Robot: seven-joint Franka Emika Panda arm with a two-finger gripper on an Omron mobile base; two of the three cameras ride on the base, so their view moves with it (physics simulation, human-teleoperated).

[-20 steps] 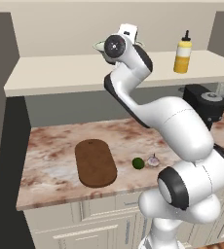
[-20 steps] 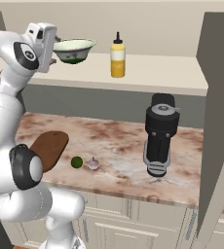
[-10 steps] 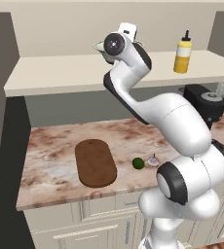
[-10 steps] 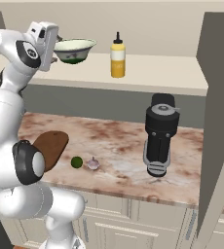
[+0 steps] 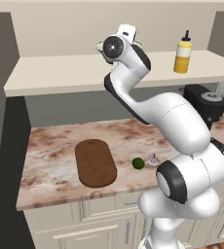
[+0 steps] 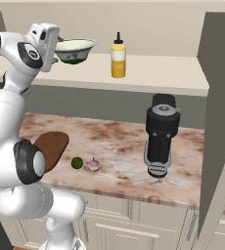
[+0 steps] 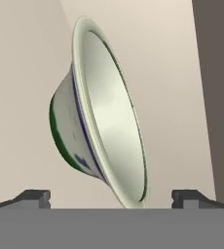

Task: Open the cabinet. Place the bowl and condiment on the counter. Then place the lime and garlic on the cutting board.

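Cabinet (image 6: 217, 97) stands open. Gripper (image 7: 111, 197), jaws spread wide and holding nothing, faces the bowl (image 6: 75, 49) on the shelf, beside the condiment (image 6: 117, 56). Lime (image 5: 138, 163) and garlic (image 5: 153, 159) lie on the counter (image 5: 50, 160), off the cutting board (image 5: 95, 162); all 4 placements remain.

Even, soft rendered light, bright on the shelf (image 5: 60, 73); dim shadow beneath it along the wall. No glare. Sharp throughout, slightly coarse edges, no visible distortion.
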